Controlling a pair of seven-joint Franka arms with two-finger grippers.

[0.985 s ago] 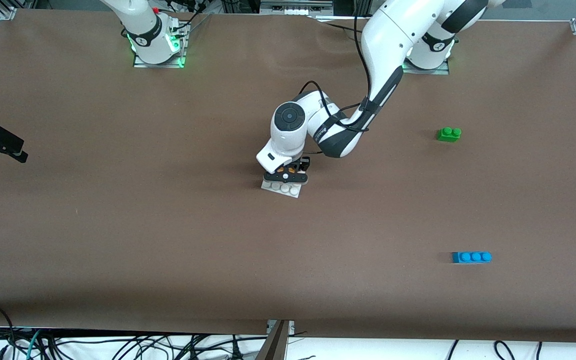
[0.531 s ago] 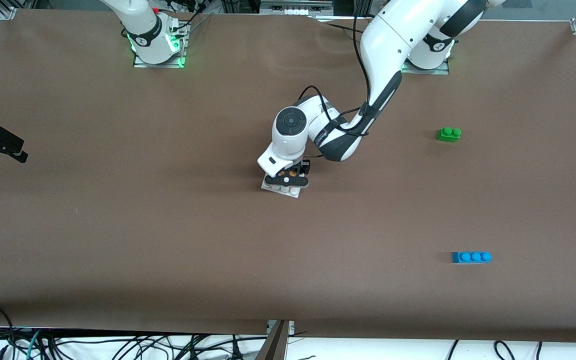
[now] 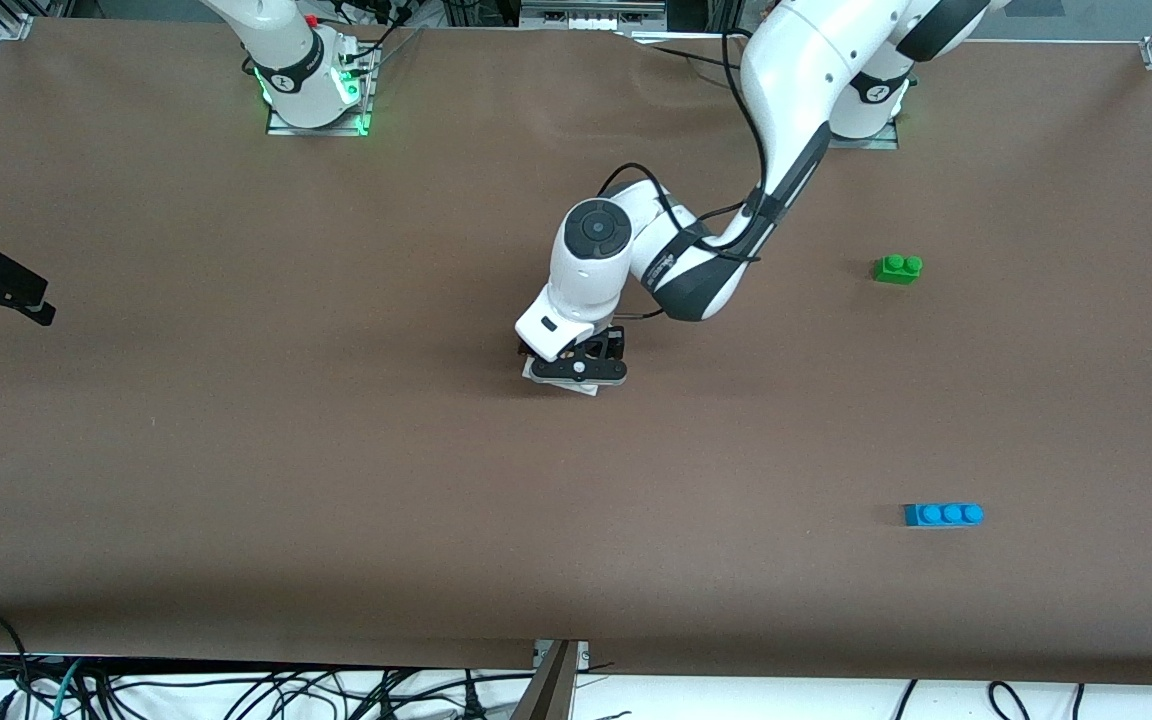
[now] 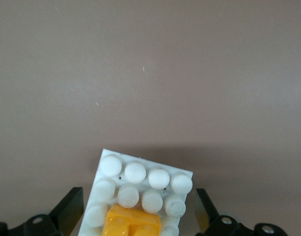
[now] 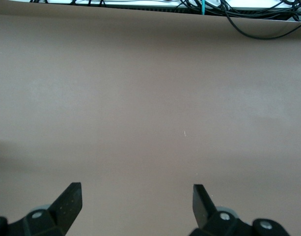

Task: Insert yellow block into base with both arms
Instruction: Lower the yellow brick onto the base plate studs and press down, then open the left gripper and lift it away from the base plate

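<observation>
Brown tabletop carried the white studded plastic base with the small orange-yellow block seated on it, left tool spread apart above after release, right tool open, waiting aside.

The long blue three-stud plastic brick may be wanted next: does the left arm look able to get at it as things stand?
Probably yes. The blue brick lies alone on bare table, and the left gripper is open over the white studded base, holding nothing.
</observation>
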